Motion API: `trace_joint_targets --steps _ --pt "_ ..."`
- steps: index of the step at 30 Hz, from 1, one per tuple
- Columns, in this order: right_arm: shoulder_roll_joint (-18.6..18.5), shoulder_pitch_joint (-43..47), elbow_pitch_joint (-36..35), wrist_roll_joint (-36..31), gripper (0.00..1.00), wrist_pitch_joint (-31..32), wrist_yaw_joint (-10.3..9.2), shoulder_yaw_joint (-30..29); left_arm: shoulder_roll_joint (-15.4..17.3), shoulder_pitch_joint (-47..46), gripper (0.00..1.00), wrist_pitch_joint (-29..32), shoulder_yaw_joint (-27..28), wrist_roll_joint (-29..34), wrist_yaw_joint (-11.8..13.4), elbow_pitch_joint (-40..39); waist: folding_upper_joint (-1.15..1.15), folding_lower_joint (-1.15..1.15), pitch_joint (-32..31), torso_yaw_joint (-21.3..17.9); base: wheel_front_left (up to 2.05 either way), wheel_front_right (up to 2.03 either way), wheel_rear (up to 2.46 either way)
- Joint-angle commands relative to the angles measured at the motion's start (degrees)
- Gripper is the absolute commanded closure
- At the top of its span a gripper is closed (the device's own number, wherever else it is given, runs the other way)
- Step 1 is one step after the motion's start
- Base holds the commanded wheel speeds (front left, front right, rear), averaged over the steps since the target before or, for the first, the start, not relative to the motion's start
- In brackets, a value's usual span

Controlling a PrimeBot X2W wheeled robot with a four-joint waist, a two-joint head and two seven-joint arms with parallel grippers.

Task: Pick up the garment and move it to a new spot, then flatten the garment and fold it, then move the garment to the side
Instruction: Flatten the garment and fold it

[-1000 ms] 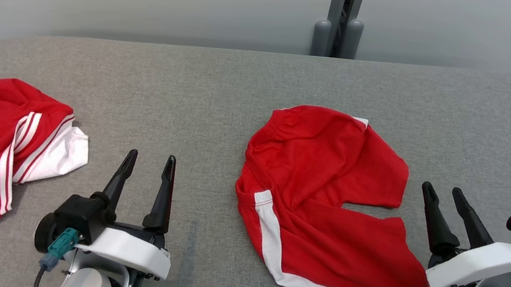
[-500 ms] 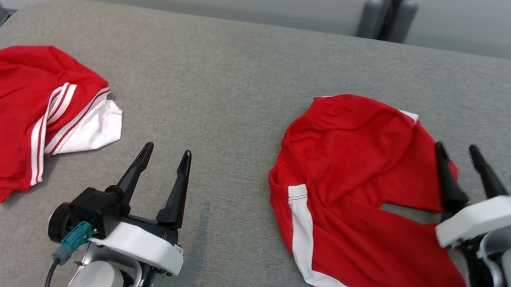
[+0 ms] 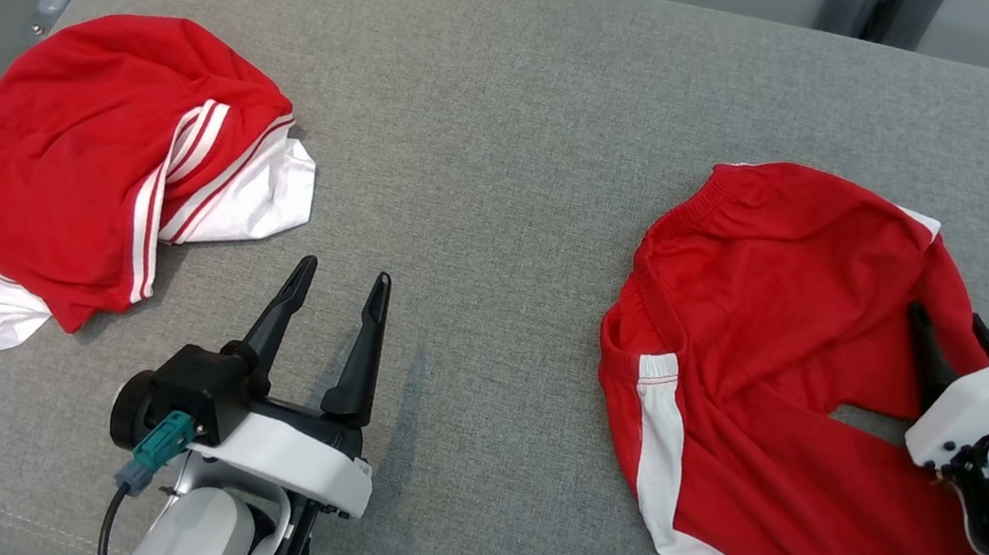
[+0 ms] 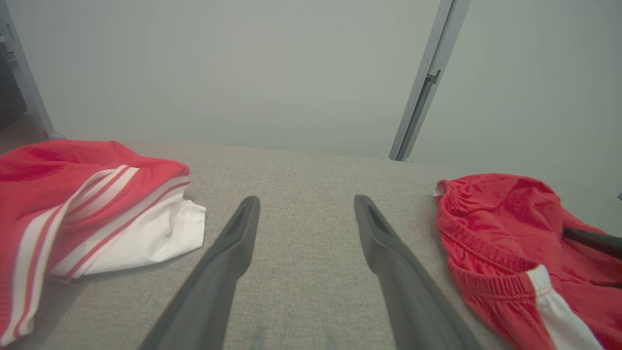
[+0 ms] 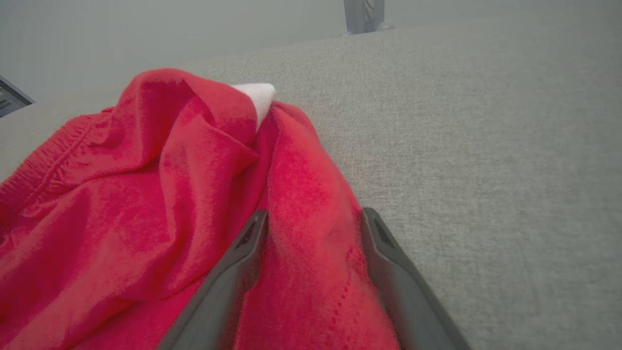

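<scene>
Garment [image 3: 781, 353] first: a pair of red shorts with a white side stripe [image 3: 657, 433], loosely spread on the right half of the grey padded table [image 3: 517, 109], its elastic waistband [image 3: 672, 234] facing the table's middle. Its far-right edge is rucked into a raised ridge, and that is where the right gripper [image 5: 314, 216] is set. Its 2 dark fingers stand apart with the ridge of red cloth between them, 1 on each side, and nothing is pinched yet as far as the right wrist view shows. A raised fold is the sensible place to bite, since flat cloth on a padded top gives fingers nothing to get under.

The left gripper [image 3: 343, 272] hovers with its jaws wide and empty over bare table, between the shorts and a second red-and-white garment [image 3: 91, 148] heaped at the table's left end (well apart from the shorts, touched by neither arm). Parked there, it is out of the way yet near for the flattening.

By my reading this is the pick-up grasp, with move, flatten, fold and set-aside all undone. Closing on only 1 layer could let the shorts unfurl lopsidedly on the lift.
</scene>
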Motion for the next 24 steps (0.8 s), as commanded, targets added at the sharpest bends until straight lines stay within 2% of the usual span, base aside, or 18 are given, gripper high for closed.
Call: trace_joint_targets --steps 1,16,20,23,24 --pt "-1.05 -1.62 0.11 -0.34 1.0 -0.91 0.0 0.16 0.2 -1.2 0.0 -0.23 0.13 -0.39 0.31 -0.21 0.0 0.0 0.03 -0.02 0.0 0.0 0.0" --pt "-7.06 -14.75 2.49 -9.32 1.0 -9.18 0.0 4.2 0.21 -1.71 0.0 -0.23 -1.09 -1.44 0.87 -0.22 0.0 0.0 -0.55 0.24 0.0 0.0 0.0" --pt "-8.98 -18.36 5.8 -12.95 1.0 -10.01 0.0 4.94 0.21 -2.04 0.0 -0.23 -1.59 -1.87 0.91 -0.42 0.0 0.0 0.04 1.07 0.0 0.0 0.0" --pt "-9.07 -19.81 9.59 -13.95 1.0 -9.55 0.0 4.62 0.21 -2.1 0.0 -0.23 -1.83 -2.15 0.94 -0.51 0.0 0.0 0.33 1.56 0.0 0.0 0.0" --pt "-9.02 -20.02 11.01 -14.38 0.71 -9.48 0.0 4.69 0.2 -2.1 0.0 -0.23 -1.9 -2.17 0.99 -0.51 0.0 0.0 0.37 1.66 0.0 0.0 0.0"
